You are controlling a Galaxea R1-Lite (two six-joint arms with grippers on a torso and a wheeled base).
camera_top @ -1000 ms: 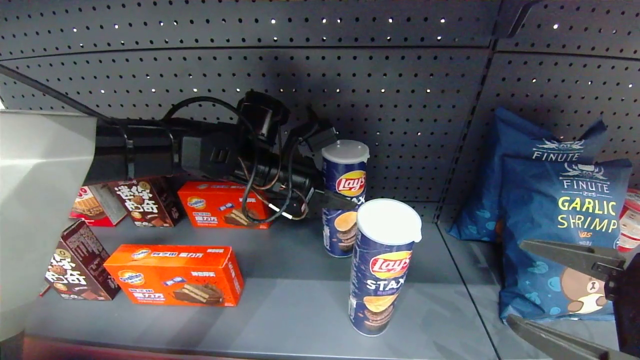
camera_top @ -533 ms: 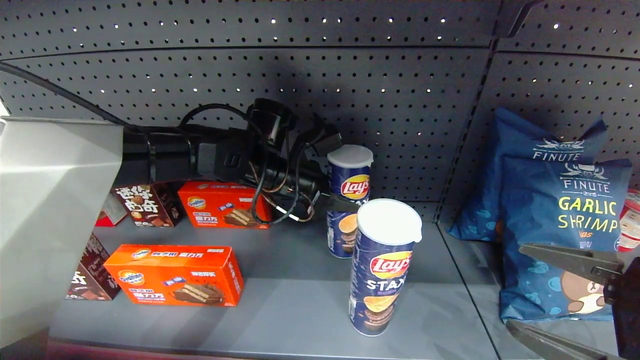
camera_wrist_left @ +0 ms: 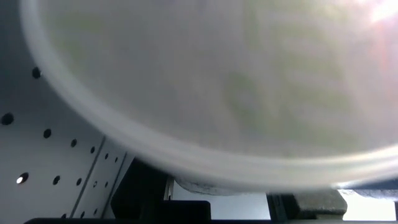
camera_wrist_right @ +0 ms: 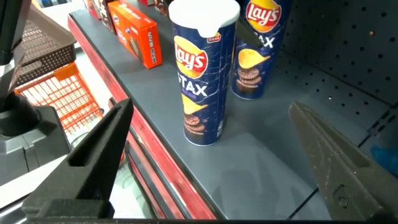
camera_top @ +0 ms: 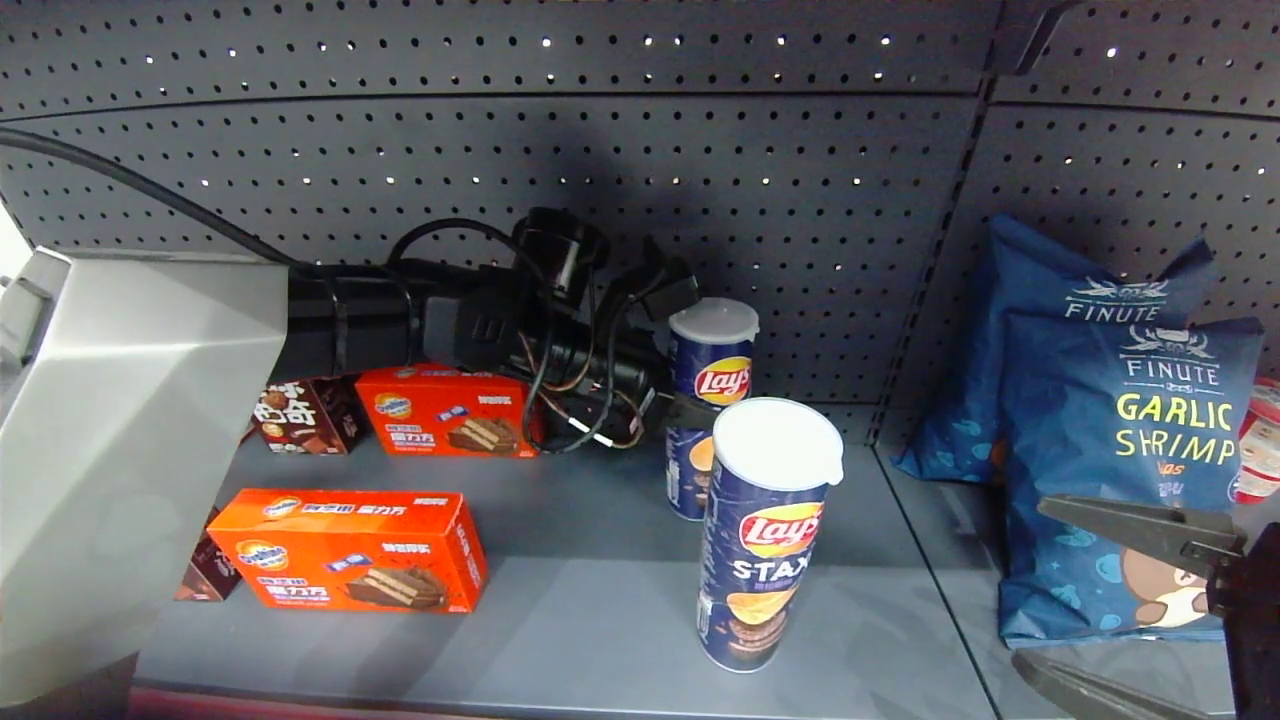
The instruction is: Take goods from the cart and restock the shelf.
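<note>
Grey shelf [camera_top: 600,620] — left jaws clamped on rear chip can [camera_top: 712,372], right jaws apart

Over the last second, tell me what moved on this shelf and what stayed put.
The left claw, shut on the rear chip can, carried it rightward, partly behind the front chip can. The left arm now hides more of the brown boxes. The open right claw sank slightly. The front chip can, orange boxes and blue snack bags stayed put.
</note>
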